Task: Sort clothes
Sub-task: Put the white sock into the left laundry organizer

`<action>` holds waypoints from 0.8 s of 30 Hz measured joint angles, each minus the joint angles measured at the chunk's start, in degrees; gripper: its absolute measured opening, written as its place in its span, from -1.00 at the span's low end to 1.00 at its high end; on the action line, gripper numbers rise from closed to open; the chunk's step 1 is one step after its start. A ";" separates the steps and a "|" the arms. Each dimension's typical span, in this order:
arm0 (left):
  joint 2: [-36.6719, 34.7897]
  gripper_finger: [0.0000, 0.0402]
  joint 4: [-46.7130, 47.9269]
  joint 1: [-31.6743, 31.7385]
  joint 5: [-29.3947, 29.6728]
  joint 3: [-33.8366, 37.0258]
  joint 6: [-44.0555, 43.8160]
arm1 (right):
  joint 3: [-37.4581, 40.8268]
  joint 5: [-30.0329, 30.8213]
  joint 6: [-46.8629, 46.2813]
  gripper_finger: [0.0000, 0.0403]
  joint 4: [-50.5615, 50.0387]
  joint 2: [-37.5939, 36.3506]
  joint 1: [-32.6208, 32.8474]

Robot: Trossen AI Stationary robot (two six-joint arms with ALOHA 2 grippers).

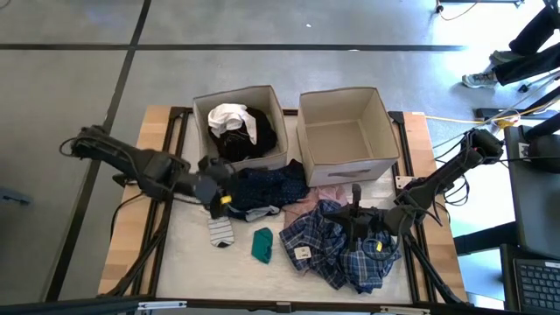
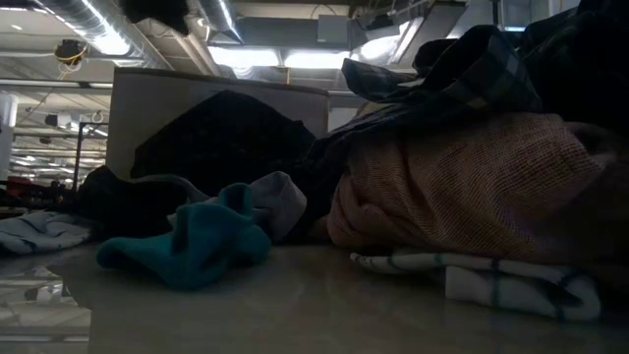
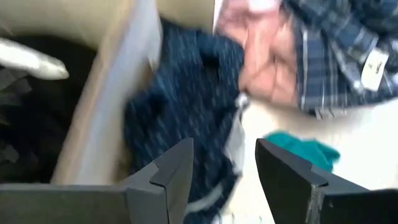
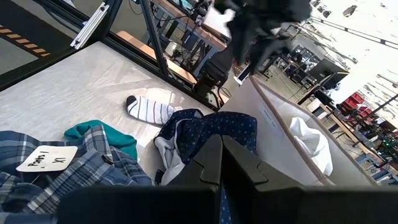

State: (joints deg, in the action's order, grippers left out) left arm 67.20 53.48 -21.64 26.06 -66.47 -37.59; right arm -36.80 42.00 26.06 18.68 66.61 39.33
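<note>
Nearest the table's front edge lie a small teal item [image 1: 262, 244] and a striped sock [image 1: 220, 231], with the blue-plaid garment [image 1: 337, 249] beside them. Over that plaid heap rests the right gripper [image 1: 356, 217], jaws pressed together, holding nothing. Farther back, the left gripper [image 1: 220, 194] hovers above the navy garment [image 1: 267, 188], jaws apart and empty. Behind stand two beige boxes: the left box [image 1: 267, 156] holds black and white clothes [image 1: 236, 129].
</note>
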 joint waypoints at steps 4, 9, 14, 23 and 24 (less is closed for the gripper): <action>0.07 -0.18 0.03 -4.89 0.00 4.35 -10.27 | 0.00 0.00 1.35 -0.94 0.35 0.00 0.00; 0.26 -0.18 -0.01 -9.74 -3.56 9.02 -22.46 | 0.00 0.01 1.62 -0.94 0.39 0.00 0.00; 0.70 -0.18 -0.02 -12.10 -7.81 14.36 -32.94 | 0.00 0.00 1.60 -0.94 0.39 0.00 0.00; 3.20 -0.18 -0.87 -12.64 -11.54 23.62 -44.61 | 0.00 0.00 1.67 -0.94 0.51 0.00 0.00; 3.67 -0.18 -1.36 -12.64 -11.52 24.39 -44.94 | 0.00 0.00 1.68 -0.94 0.53 0.00 0.00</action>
State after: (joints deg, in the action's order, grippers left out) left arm 70.86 52.13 -34.28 14.55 -42.07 -82.53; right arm -36.80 42.01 27.74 19.21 66.61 39.33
